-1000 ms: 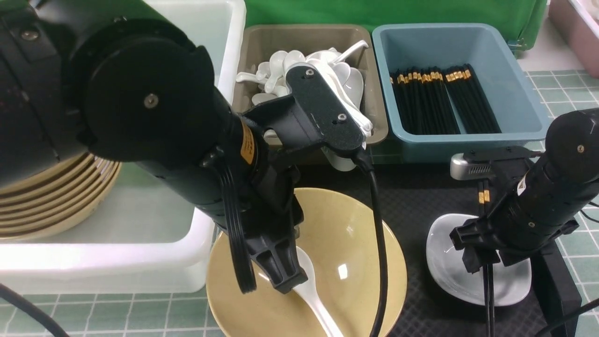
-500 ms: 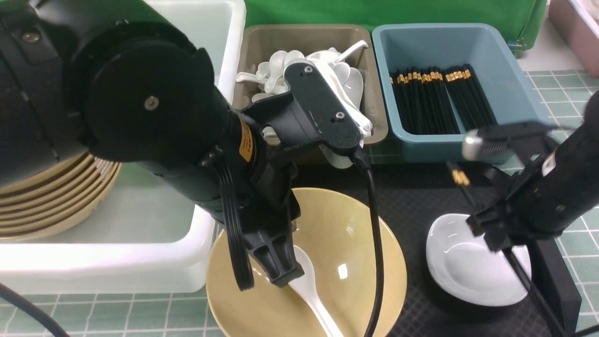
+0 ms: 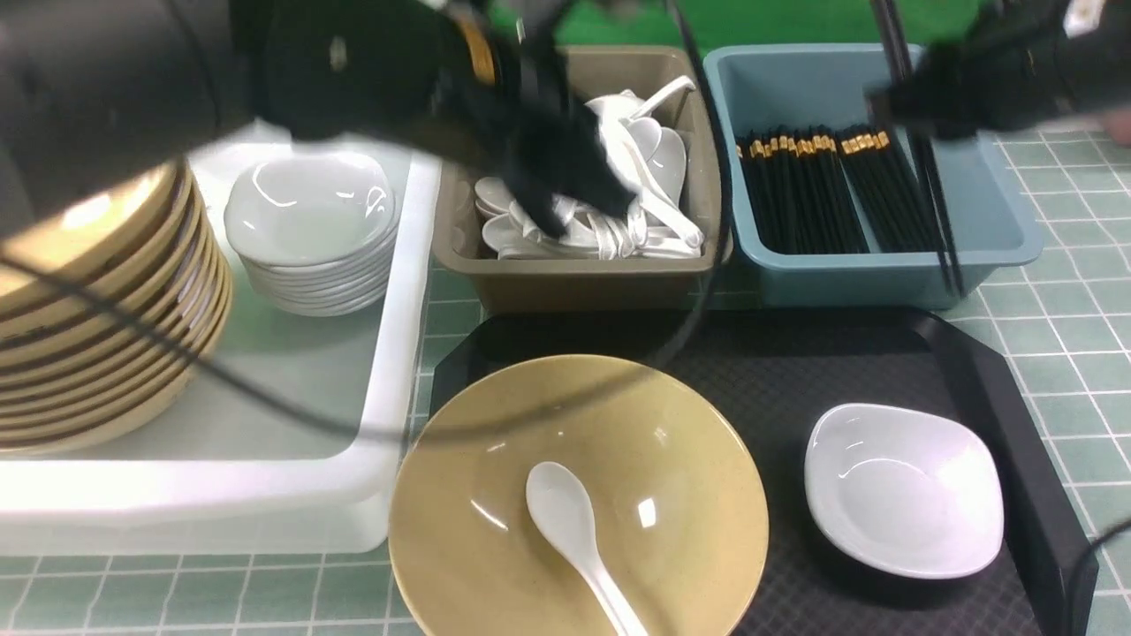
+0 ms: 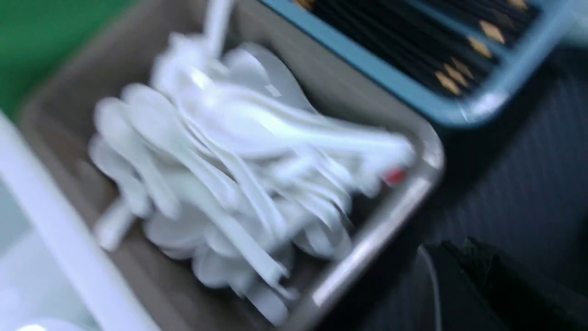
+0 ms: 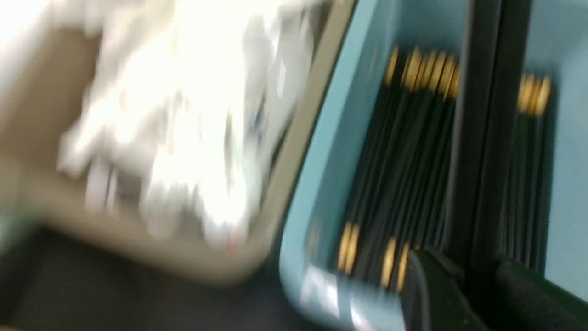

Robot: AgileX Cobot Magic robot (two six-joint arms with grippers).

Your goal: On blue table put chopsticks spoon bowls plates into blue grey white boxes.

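My right gripper (image 3: 919, 97) is shut on a pair of black chopsticks (image 3: 937, 203) that hang steeply over the blue box (image 3: 884, 274), where several more chopsticks lie. In the right wrist view the held chopsticks (image 5: 487, 138) run out from between the fingers of that gripper (image 5: 477, 266). My left gripper (image 3: 552, 216) is blurred above the grey box (image 3: 574, 287) full of white spoons, and it is shut on nothing. One white spoon (image 3: 565, 521) lies in a tan bowl (image 3: 671, 459) on the black tray (image 3: 778, 371). A white plate (image 3: 901, 503) sits on the tray's right side.
The white tub (image 3: 406, 291) at the left holds a stack of tan bowls (image 3: 97, 353) and a stack of white plates (image 3: 309, 221). The blue table (image 3: 1060, 353) shows to the right of the tray. The left arm's cable sags across the tub and bowl.
The right gripper shut on the chopsticks at the plate and carried them up and back over the blue box. The left arm rose from the bowl to the grey box; the spoon stayed.
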